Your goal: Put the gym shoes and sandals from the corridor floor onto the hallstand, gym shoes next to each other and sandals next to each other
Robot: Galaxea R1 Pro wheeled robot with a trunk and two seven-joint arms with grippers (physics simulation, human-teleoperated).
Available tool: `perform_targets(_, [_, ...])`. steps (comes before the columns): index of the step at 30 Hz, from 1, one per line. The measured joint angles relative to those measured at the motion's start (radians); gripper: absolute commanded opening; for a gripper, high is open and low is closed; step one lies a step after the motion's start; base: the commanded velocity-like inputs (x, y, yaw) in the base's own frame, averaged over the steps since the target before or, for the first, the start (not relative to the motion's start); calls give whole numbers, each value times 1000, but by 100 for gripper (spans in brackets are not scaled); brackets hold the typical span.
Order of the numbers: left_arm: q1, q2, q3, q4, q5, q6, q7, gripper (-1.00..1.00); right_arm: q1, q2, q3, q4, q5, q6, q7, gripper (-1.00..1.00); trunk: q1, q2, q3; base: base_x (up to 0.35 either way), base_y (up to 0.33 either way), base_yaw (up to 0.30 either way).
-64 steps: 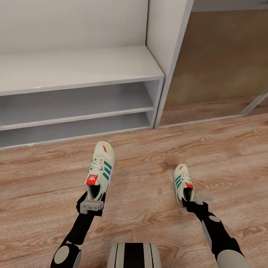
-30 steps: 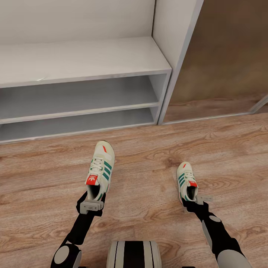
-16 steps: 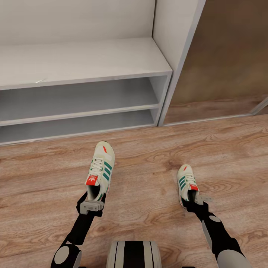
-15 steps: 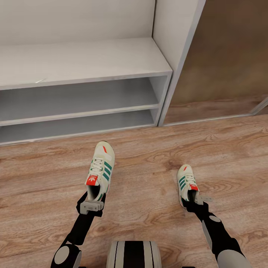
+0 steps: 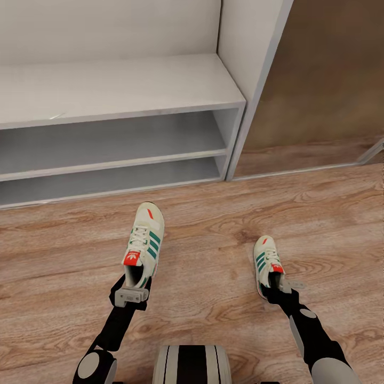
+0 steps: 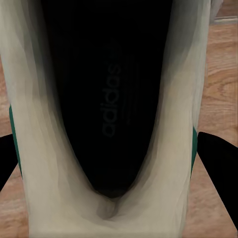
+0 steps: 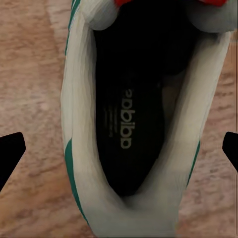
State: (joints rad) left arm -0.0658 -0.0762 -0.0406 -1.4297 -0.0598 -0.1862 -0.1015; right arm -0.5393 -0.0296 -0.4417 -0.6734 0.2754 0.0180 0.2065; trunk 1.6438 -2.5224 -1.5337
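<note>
Left hand [image 5: 132, 295] at heel of one gym shoe [image 5: 144, 241], fingers straddling it; right hand [image 5: 281, 288] wide around other gym shoe [image 5: 267, 262]. First shoe held up, other on corridor floor [image 5: 213, 256]. Hallstand [image 5: 122, 90] ahead bare; nothing placed yet.

Wood-grain plank floor [image 5: 224, 330]. Two gym shoes: left shoe [image 5: 143, 242] held above it in left hand, right shoe [image 5: 268, 264] on it, well apart, toes toward hallstand [image 5: 117, 90]. Hallstand stands on floor; bench top and both slots bare.
</note>
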Motion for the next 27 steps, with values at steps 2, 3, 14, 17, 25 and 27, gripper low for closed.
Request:
perform_targets(2, [0,0,0,0,0,0,0,-100,0,0,0,0,0,0,0,100,0,0,-1,0,0,-155])
perform_targets(3, [0,0,0,0,0,0,0,-100,0,0,0,0,0,0,0,100,0,0,-2,0,0,-145])
perform_targets(14, [0,0,-1,0,0,3,0,-100,0,1,1,0,0,0,0,100,1,0,-12,0,0,-37])
perform_targets(17, [0,0,-1,0,0,3,0,-100,0,1,1,0,0,0,0,100,2,-1,-24,0,0,-4])
perform_targets(25, [0,0,0,0,0,3,0,-100,0,1,1,0,0,0,0,100,3,-1,-35,0,0,-1])
perform_targets(27, [0,0,0,0,0,3,0,-100,0,1,1,0,0,0,0,100,3,-1,-35,0,0,0])
